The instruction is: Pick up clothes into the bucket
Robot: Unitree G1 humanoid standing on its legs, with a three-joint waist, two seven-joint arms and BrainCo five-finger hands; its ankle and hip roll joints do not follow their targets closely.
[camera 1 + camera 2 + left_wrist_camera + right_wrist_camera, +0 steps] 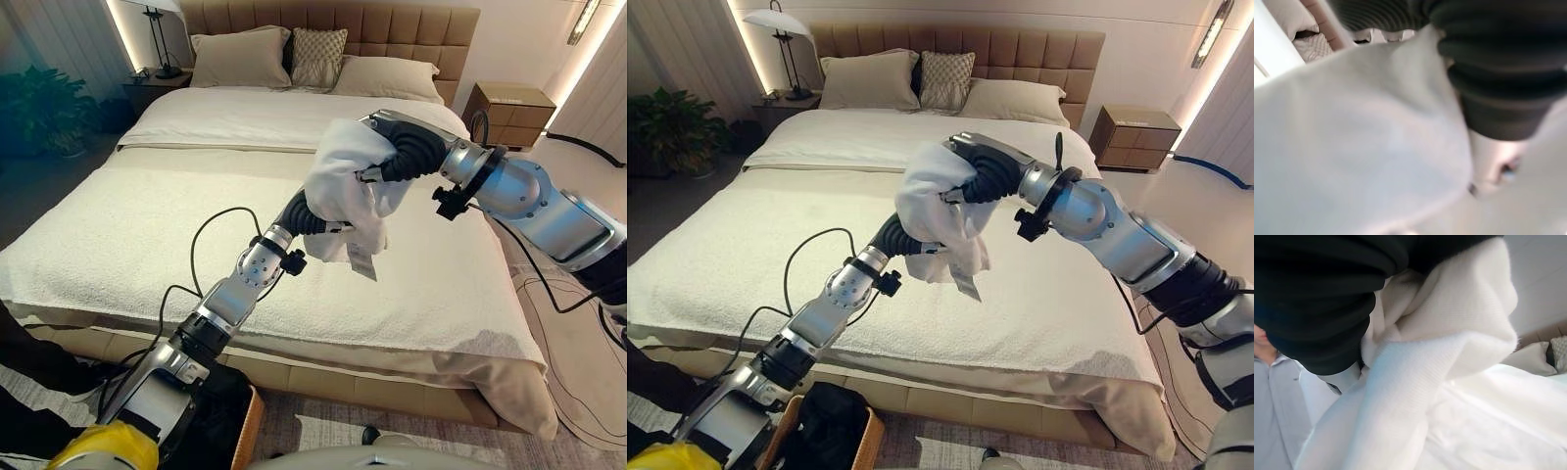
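A white garment (345,186) hangs bunched above the bed (147,225), raised clear for carrying. Both the left robot hand (312,217) and right robot hand (407,152) are buried in it; the right grips it, the left is closing on it. A basket (867,439) sits near left, on the floor.

bed (147,235), cream blanket (421,284), 3 pillows (240,57)

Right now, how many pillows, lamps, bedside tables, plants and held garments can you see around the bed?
Pillows: 3, plain, patterned, plain
Lamps: 1
Bedside tables: 2, and
Plants: 1
White garments: 1, held up by the right hand
Total: 8
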